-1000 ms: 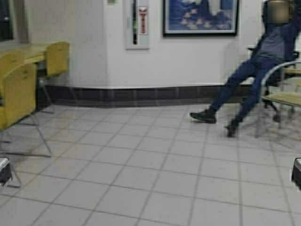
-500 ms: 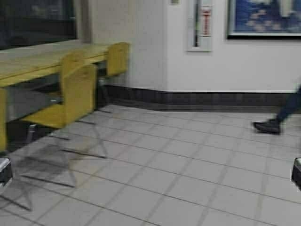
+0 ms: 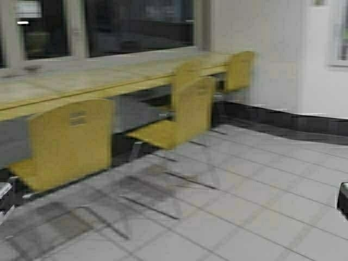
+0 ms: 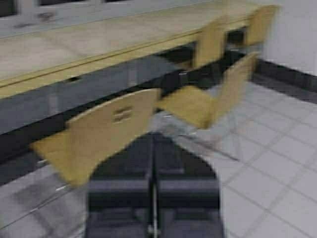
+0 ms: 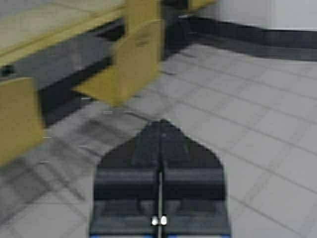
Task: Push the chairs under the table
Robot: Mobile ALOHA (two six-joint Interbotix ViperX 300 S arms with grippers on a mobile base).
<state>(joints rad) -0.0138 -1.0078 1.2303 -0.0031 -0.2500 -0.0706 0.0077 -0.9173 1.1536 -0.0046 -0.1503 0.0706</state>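
Observation:
The long pale-wood table (image 3: 81, 81) runs along the dark windows on the left. Several tan chairs stand beside it. The nearest chair (image 3: 68, 141) shows its backrest to me, out from the table edge. A second chair (image 3: 185, 111) stands well out on the tiles, turned at an angle. Two more chairs (image 3: 239, 70) sit close to the table's far end. My left gripper (image 4: 152, 136) is shut and empty, just short of the nearest chair (image 4: 104, 129). My right gripper (image 5: 161, 123) is shut and empty over the tiles, apart from the second chair (image 5: 133, 64).
Grey floor tiles (image 3: 261, 206) spread to the right of the chairs. A white wall with a dark baseboard (image 3: 304, 122) closes the far end. Thin chair legs (image 3: 190, 182) reach out over the tiles.
The robot has turned left: the whole scene slid right. The table and chairs now fill the view, and the seated person and the framed picture have left it. Both arms stay parked.

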